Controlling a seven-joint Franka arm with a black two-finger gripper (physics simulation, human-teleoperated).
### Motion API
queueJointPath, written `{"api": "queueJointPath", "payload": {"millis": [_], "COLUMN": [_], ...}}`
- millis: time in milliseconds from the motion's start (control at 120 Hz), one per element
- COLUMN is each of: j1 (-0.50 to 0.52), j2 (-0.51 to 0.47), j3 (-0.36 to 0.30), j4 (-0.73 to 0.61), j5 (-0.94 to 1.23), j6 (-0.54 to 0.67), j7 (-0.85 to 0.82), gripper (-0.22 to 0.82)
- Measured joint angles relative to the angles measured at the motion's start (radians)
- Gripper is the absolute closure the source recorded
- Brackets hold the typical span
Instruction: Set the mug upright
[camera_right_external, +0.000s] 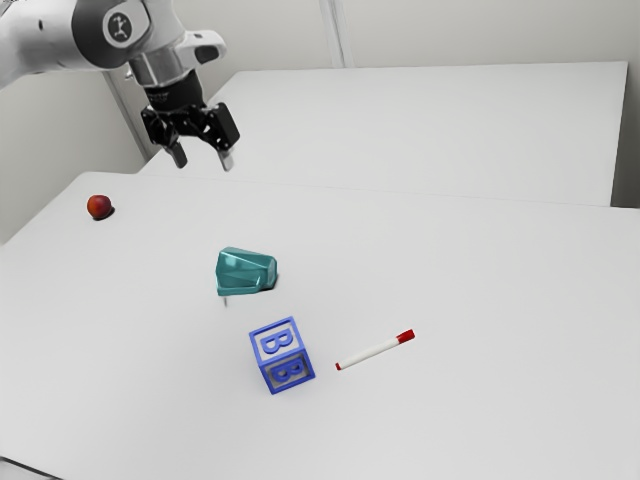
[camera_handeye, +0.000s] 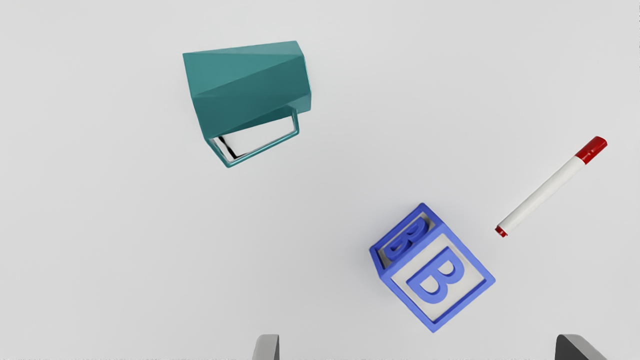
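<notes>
The gripper (camera_right_external: 203, 161) hangs high above the table at the exterior view's upper left, its fingers wide apart with nothing between them. A teal faceted mug (camera_right_external: 245, 272) lies on its side on the table, well below the hand and apart from it. In the wrist view the mug (camera_handeye: 250, 90) shows its side wall and its thin angular handle, and the inside is hidden. Both fingertips of the open gripper (camera_handeye: 417, 347) stand at the bottom edge of that view.
Close to the mug sits a blue and white letter block (camera_right_external: 282, 356), (camera_handeye: 440, 275) marked B. Beside the block lies a white marker (camera_right_external: 372, 354) with red ends. A red apple-like ball (camera_right_external: 99, 207) rests near the table's edge at the exterior view's left.
</notes>
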Motion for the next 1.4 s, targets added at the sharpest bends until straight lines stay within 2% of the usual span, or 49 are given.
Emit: {"api": "queueJointPath", "payload": {"millis": [133,358,583,758,967,1225,1400], "j1": [0.045,0.19,0.292,0.347,0.37,0.399,0.413], "j2": [-0.01,-0.009,0.03,0.091,0.22,0.332,0.374], "j3": [0.0,0.002,0.003,0.004,0.002,0.003,0.005], "j4": [-0.058,-0.165,-0.228,-0.232,-0.218,-0.208,-0.204], "j5": [-0.051,-0.167,-0.32,-0.416,-0.504,-0.606,-0.641], "j6": [0.036,0.147,0.248,0.287,0.317,0.329,0.33], "j7": [0.036,0.168,0.334,0.463,0.584,0.688,0.732], "gripper": [0.0,0.0,0.0,0.0,0.0,0.0,0.0]}}
